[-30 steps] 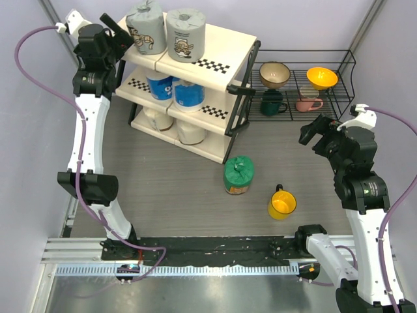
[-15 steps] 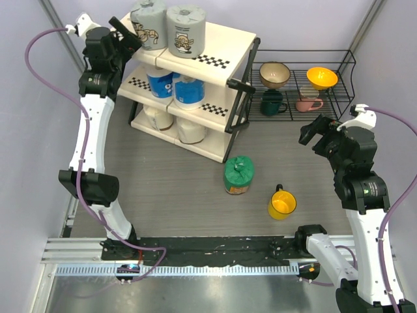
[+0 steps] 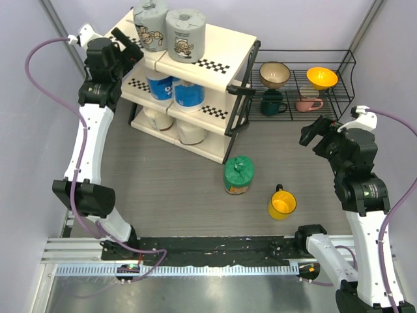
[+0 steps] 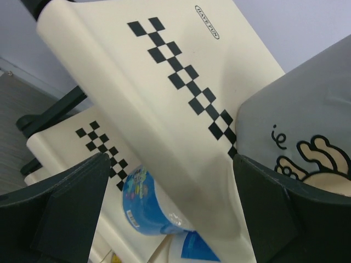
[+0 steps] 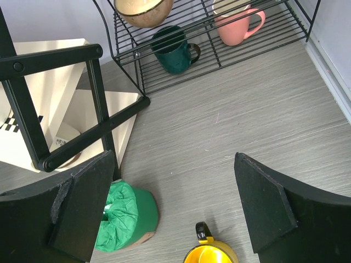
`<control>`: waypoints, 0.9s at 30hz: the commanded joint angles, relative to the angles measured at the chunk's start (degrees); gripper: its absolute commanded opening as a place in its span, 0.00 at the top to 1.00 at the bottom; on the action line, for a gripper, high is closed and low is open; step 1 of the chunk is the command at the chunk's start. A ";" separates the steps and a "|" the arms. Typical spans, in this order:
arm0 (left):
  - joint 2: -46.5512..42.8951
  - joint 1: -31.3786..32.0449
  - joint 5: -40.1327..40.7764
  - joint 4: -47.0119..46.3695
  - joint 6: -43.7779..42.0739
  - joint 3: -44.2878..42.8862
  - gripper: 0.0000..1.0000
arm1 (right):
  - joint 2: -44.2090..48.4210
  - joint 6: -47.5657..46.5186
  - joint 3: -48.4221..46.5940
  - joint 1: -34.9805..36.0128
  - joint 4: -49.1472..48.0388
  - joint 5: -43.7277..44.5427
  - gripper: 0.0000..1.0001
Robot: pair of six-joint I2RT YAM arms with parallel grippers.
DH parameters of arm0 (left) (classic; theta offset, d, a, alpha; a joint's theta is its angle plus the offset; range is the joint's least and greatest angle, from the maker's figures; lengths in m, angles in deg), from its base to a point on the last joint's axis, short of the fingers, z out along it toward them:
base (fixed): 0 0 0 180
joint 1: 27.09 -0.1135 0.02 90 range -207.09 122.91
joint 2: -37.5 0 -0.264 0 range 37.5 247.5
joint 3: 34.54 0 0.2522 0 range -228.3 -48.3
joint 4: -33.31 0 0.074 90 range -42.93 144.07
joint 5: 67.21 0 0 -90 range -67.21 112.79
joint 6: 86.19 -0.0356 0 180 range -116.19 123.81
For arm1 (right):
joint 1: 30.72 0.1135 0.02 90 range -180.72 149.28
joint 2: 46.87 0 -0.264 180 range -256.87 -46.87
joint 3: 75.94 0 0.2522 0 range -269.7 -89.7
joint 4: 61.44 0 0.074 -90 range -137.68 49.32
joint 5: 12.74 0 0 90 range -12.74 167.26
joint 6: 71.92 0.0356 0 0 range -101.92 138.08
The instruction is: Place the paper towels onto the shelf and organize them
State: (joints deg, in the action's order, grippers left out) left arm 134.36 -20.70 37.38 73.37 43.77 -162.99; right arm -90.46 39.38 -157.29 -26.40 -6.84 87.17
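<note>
The shelf stands at the back left. Two grey rolls are on its top tier, two blue-and-white rolls on the middle tier and two cream rolls on the bottom tier. The green roll stands on the table in front of the shelf. My left gripper is open and empty beside the left grey roll; its wrist view shows that roll at the right finger and the top panel. My right gripper is open and empty, raised right of the green roll.
A yellow mug stands right of the green roll. A black wire rack at the back right holds bowls and mugs. Walls close in on the left and right sides.
My left arm has shifted, and its gripper has edged slightly right and down beside the left grey roll. The right arm and the green roll have not moved.
</note>
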 commanded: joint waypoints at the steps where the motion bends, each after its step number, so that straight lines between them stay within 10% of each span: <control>1: -7.47 -0.85 2.02 -4.24 -0.51 2.45 0.00 | 1.05 -0.38 -0.43 0.08 -1.46 0.99 0.04; 12: -21.00 -1.91 3.08 -2.67 0.90 11.06 0.00 | 1.58 0.14 -0.88 0.08 -1.03 1.16 0.04; 27: -48.07 1.69 -20.74 -17.69 15.67 58.17 0.00 | 3.16 0.50 1.32 0.08 -1.11 0.02 0.05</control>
State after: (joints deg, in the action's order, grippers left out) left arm 88.44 -21.42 24.55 63.58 55.69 -110.80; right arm -88.23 39.43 -156.24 -26.40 -6.62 87.65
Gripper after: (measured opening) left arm 0.996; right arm 0.955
